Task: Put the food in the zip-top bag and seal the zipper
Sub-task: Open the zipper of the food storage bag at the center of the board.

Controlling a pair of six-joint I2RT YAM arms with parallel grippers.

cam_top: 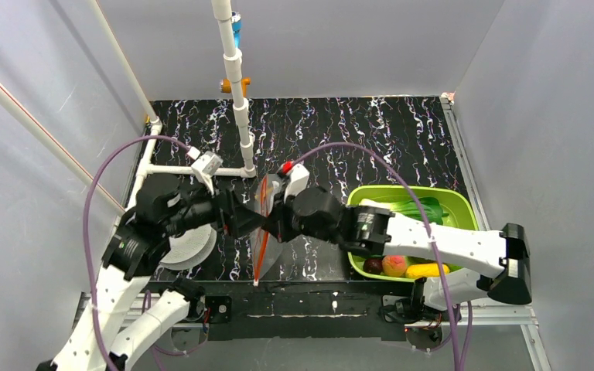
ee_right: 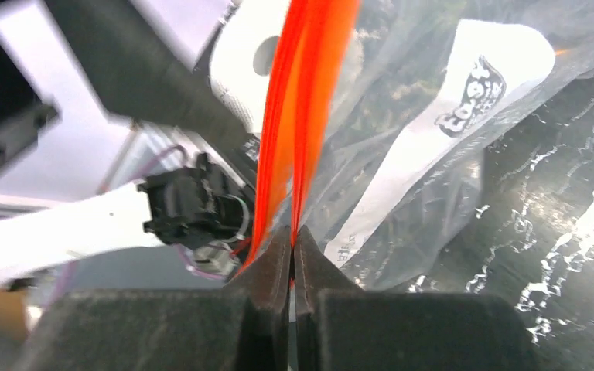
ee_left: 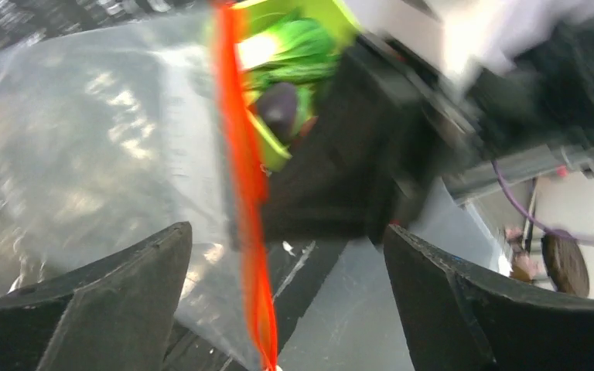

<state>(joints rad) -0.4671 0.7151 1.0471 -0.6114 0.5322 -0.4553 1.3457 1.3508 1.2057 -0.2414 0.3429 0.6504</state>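
Right gripper (ee_right: 292, 232): jaws pressed together, pinching the zipper (ee_right: 302, 116) near the middle of its length; seen from above it (cam_top: 272, 216) meets the strip from 3 o'clock.
Zipper: thin red-orange strip, two layers lying close together, rising toward 12 o'clock in the right wrist view; from above it (cam_top: 261, 255) runs from mid-table toward 6 o'clock.
Left gripper (ee_left: 286, 229): jaws spread wide, holding nothing; the zipper (ee_left: 240, 154) passes between its fingers without touching either. From above it (cam_top: 247, 216) faces the strip from 9 o'clock.
Zip-top bag (ee_left: 100, 139): crinkly clear film held on edge between the two grippers, its lower part resting on the table (cam_top: 356, 131); no food is visible inside it.
White label (ee_right: 464, 85): printed panel on the bag wall, at 2 o'clock from the pinch point.
Green bin (cam_top: 371, 189): at 4 o'clock on the table, partly under the right arm, well apart from the bag.
Food: all in the bin; bok choy (cam_top: 418, 209) toward its 12 o'clock side, plum (cam_top: 373, 265), peach (cam_top: 394, 265) and yellow piece (cam_top: 427, 270) in a row along its 6 o'clock edge.
White spool (cam_top: 189, 247): at 8 o'clock on the table, half hidden beneath the left arm.
White pipe (cam_top: 236, 77): upright at 12 o'clock behind the grippers.
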